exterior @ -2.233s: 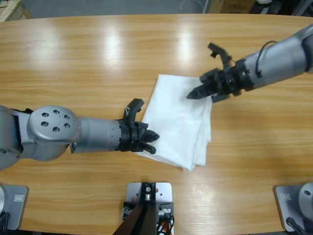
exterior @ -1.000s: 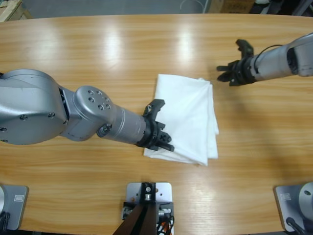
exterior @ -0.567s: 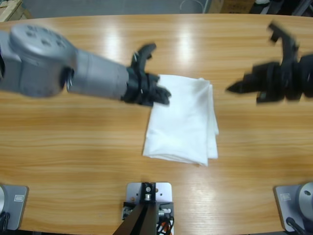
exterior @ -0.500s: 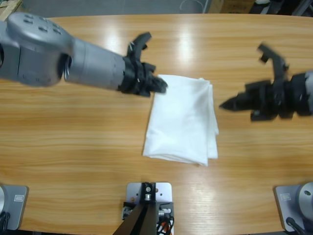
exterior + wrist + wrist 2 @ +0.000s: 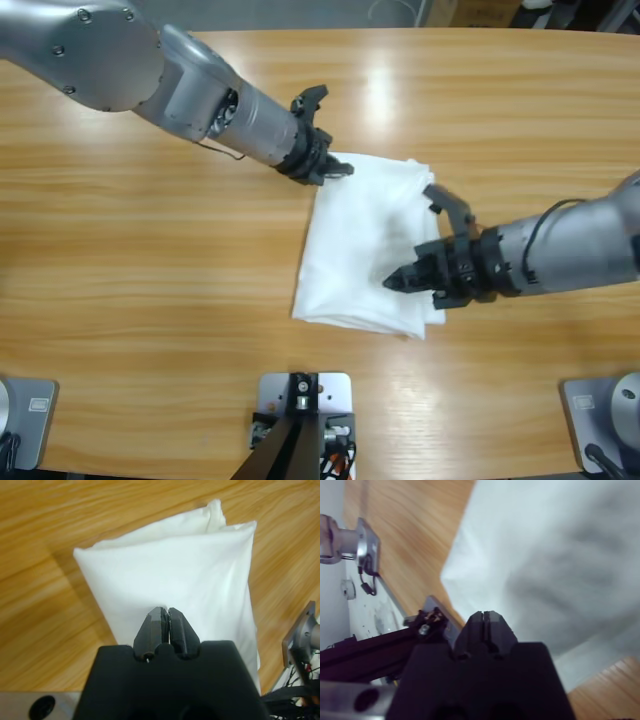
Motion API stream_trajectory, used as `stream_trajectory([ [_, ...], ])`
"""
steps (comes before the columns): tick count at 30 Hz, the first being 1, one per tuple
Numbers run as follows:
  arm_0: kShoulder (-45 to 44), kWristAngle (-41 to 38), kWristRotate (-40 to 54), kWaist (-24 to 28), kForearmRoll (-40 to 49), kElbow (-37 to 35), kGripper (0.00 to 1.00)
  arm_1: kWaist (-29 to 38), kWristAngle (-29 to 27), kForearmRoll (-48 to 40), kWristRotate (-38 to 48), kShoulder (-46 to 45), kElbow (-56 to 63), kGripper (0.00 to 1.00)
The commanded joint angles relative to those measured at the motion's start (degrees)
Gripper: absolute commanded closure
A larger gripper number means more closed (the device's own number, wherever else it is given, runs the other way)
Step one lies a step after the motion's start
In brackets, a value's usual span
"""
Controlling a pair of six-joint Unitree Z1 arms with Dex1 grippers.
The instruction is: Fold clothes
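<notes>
T-shirt (image 5: 368,250) mid-table (image 5: 150,250) — left gripper (image 5: 340,170) behind, right gripper (image 5: 392,283) front-right

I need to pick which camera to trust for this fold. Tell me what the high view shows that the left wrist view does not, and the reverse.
Only the high view shows both arms at once: the left gripper at the folded white T-shirt's far left corner and the right gripper over its near right part, plus the shirt's whole outline on the table. Only the left wrist view shows the left gripper shut, close up, and a metal rig part at its right edge. Both show the folded shirt on the wooden table.
</notes>
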Motion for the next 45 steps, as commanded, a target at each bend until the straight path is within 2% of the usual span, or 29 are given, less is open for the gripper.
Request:
stream_trajectory([
  [1, 4.82, -1.26, 0.24, 0.42, 3.29, -1.50, 1.000, 0.75, -2.58, -12.45, 4.93, 11.90, 8.08, 1.000],
  [8, 7.89, -1.37, 0.06, 0.42, 6.77, -3.65, 1.000, 0.75, -9.35, 9.57, 5.93, -9.04, 7.86, 1.000],
  [14, 9.49, -0.68, -1.45, 0.60, 11.96, -7.57, 1.000, 0.75, -9.86, 12.07, 7.07, -7.62, 7.45, 1.000],
  [18, 9.34, -0.70, -1.43, 0.60, 11.96, -7.48, 1.000, 0.77, -10.68, 12.84, 6.60, -12.22, 6.89, 1.000],
  [22, 9.27, -0.63, -1.52, 0.60, 11.96, -7.35, 1.000, 3.62, -12.11, 22.39, 3.96, -17.99, -2.62, 1.000],
  [24, 9.07, -0.42, -1.52, 0.60, 11.96, -7.06, 1.000, 4.20, -11.60, 22.72, 3.64, -15.61, -5.01, 1.000],
  [29, 8.58, -0.42, -1.52, 0.51, 11.87, -7.20, 1.000, 4.23, -10.17, 14.02, 2.41, -2.38, -4.85, 1.000],
  [32, 8.70, -0.51, -1.52, 0.51, 11.87, -7.21, 1.000, 4.27, -10.81, 11.70, 2.59, 1.35, -3.92, 1.000],
  [39, 8.84, -0.42, -1.52, 0.51, 11.87, -7.27, 1.000, 4.25, -13.78, 12.25, 5.81, -0.25, -1.30, 1.000],
  [45, 8.91, -0.44, -1.54, 0.51, 11.87, -7.28, 1.000, 4.27, -14.08, 9.26, 5.93, 3.07, 0.42, 1.000],
])
